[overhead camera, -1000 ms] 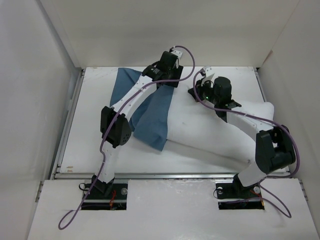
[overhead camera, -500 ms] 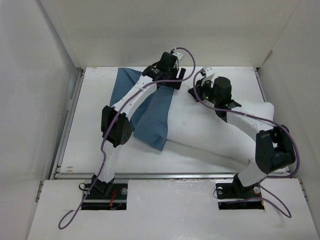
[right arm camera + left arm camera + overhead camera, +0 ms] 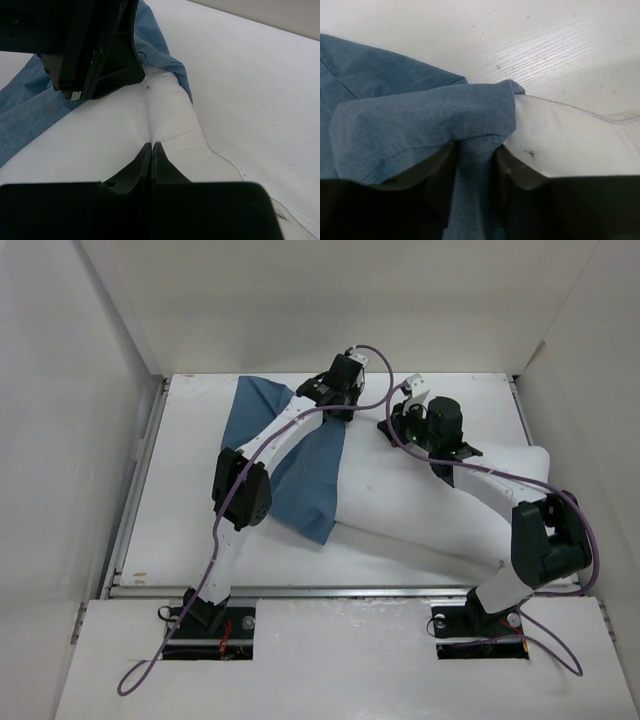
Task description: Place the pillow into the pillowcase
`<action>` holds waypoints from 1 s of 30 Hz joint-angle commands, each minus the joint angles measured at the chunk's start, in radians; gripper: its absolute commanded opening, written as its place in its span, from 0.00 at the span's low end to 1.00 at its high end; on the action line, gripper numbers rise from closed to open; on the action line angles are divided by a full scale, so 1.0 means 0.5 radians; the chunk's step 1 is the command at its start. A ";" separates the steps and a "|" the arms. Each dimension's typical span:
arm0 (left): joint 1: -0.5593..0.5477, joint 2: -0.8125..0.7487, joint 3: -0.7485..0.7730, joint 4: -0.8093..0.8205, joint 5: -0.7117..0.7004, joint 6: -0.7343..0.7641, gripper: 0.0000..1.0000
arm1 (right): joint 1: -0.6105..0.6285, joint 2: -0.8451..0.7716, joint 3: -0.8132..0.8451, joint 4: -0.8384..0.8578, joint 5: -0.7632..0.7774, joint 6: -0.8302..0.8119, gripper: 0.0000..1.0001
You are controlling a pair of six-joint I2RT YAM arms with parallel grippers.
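pillow [image 3: 430, 515]: plump white soft cushion lying across your table [image 3: 170, 530], left end covered by the pillowcase [image 3: 300, 480]; you cannot tell whether it is inside or beneath. pillowcase: limp, wrinkled slate-blue cloth. left gripper [image 3: 475, 150]: closing around a bunched pillowcase fold, tips half buried. right gripper [image 3: 151, 148]: pinching a pucker of pillow fabric.

The pillowcase [image 3: 308, 480] covers one end of the pillow [image 3: 400, 512].
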 commanded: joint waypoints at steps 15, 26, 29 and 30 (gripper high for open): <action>-0.138 -0.239 0.227 0.169 -0.044 0.013 0.00 | 0.263 -0.143 -0.108 0.419 -0.282 -0.006 0.00; -0.435 -0.607 0.111 0.227 -0.068 0.074 0.05 | 0.306 -0.035 -0.200 0.870 -0.264 0.181 0.00; -0.512 -0.666 0.092 0.227 -0.089 0.074 0.06 | 0.306 0.002 -0.243 0.996 -0.059 0.273 0.00; -0.512 -0.666 0.092 0.227 -0.108 0.074 0.06 | 0.306 0.002 -0.243 1.014 0.078 0.307 0.00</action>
